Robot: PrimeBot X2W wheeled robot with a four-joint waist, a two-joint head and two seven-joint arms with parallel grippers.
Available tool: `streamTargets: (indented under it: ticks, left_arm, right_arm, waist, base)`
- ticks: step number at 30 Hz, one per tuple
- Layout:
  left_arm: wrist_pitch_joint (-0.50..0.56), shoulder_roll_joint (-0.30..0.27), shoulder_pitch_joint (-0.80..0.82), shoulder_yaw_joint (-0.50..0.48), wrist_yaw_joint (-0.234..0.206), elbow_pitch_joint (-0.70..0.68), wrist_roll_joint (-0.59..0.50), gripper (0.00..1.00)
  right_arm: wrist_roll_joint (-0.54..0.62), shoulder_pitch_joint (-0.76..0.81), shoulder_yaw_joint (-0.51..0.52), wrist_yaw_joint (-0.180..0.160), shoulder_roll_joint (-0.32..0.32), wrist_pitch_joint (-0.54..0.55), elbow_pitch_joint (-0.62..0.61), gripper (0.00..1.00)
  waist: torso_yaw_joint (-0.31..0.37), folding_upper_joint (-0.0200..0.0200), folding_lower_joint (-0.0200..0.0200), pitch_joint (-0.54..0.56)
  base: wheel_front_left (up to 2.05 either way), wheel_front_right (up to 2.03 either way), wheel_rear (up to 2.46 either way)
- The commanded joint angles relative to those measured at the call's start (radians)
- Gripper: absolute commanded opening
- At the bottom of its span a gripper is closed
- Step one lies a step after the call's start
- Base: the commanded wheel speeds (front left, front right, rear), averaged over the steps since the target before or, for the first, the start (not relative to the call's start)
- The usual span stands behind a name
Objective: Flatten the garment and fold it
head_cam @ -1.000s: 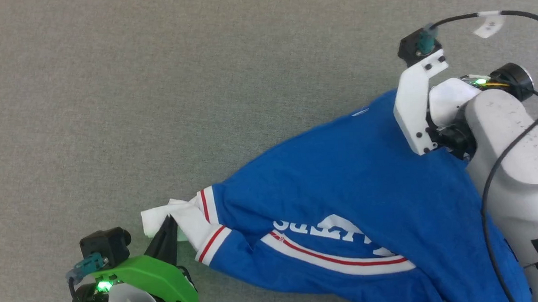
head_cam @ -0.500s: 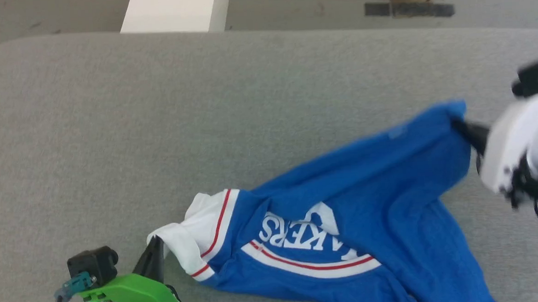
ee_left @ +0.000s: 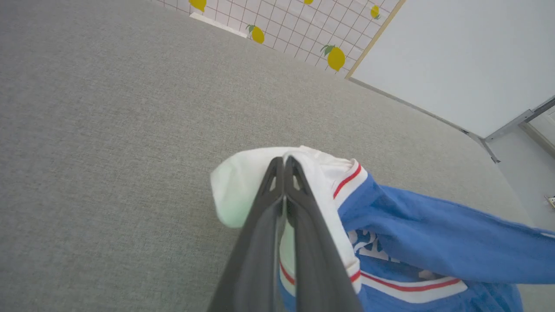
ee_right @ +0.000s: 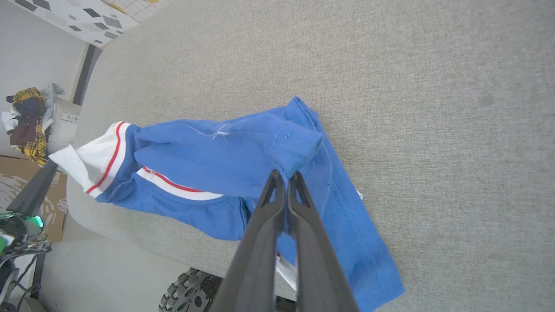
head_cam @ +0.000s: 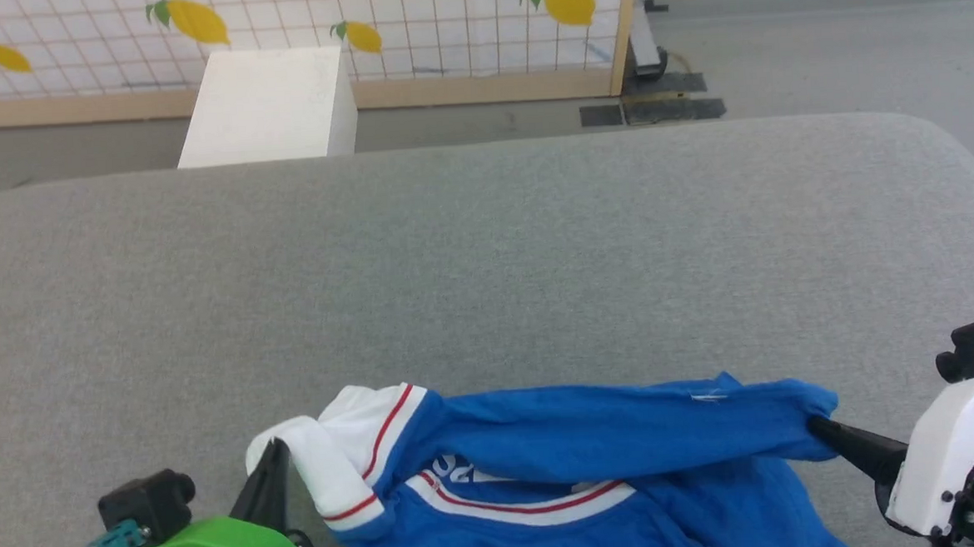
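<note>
The garment [head_cam: 597,459], a bright blue T-shirt with white sleeves and red stripes, hangs stretched between my two grippers above the near edge of the grey table [head_cam: 487,265]. My left gripper [head_cam: 278,448] is shut on the white sleeve [ee_left: 243,182] at the lower left. At the lower right my right gripper [head_cam: 816,427] is shut on a bunched blue corner [ee_right: 299,151] of the shirt. Part of the white lettering and the white-red band [head_cam: 515,497] shows on the sagging front, and loose blue cloth [ee_right: 360,242] trails over the table's edge.
Behind the table stand a white box [head_cam: 270,106] and a gridded screen with lemon prints [head_cam: 357,30] on a grey floor. In the right wrist view a pile of clothes [ee_right: 28,117] and a cardboard box [ee_right: 56,212] sit off the table's left side.
The head camera has tilted up, bringing the room behind into sight. The right gripper has closed on the blue corner and drawn it right and toward me, pulling the shirt taut.
</note>
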State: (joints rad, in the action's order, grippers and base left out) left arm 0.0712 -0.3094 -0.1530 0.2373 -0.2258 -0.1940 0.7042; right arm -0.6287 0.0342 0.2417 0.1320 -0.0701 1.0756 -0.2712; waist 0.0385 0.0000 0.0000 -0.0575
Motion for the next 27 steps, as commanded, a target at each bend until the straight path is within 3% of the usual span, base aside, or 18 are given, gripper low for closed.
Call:
streamTargets:
  ticks: [1, 8, 16, 20, 27]
  left_arm:
    - [-0.009, -0.011, 0.015, -0.012, 0.019, -0.011, 0.009, 0.00]
    - [0.041, -0.094, 0.224, -0.055, 0.096, -0.044, 0.029, 0.00]
    - [0.160, -0.232, 0.669, -0.073, 0.186, 0.046, -0.011, 0.00]
    - [0.195, -0.282, 0.911, -0.062, 0.231, 0.159, -0.056, 0.00]
    - [0.207, -0.330, 1.304, -0.061, 0.228, 0.377, -0.160, 0.00]
  right_arm:
    - [-0.021, -0.024, 0.011, -0.001, 0.006, 0.027, -0.019, 0.00]
    - [-0.028, -0.259, 0.065, -0.001, 0.010, 0.169, -0.035, 0.00]
    - [0.049, -0.723, 0.148, -0.001, 0.019, 0.235, 0.105, 0.00]
    - [0.117, -0.938, 0.130, -0.001, 0.019, 0.173, 0.221, 0.00]
    - [0.232, -1.261, 0.089, -0.001, 0.020, -0.072, 0.449, 0.00]
  waist:
    - [0.020, 0.0000, 0.0000, 0.027]
    - [0.011, 0.0000, 0.0000, 0.023]
    - [0.007, 0.0000, 0.0000, -0.079]
    - [0.014, 0.0000, 0.0000, -0.147]
    - [0.039, 0.0000, 0.0000, -0.271]
  base:
    - [0.00, 0.00, 0.00]
    - [0.00, 0.00, 0.00]
    - [0.00, 0.00, 0.00]
    - [0.00, 0.00, 0.00]
    - [0.00, 0.00, 0.00]
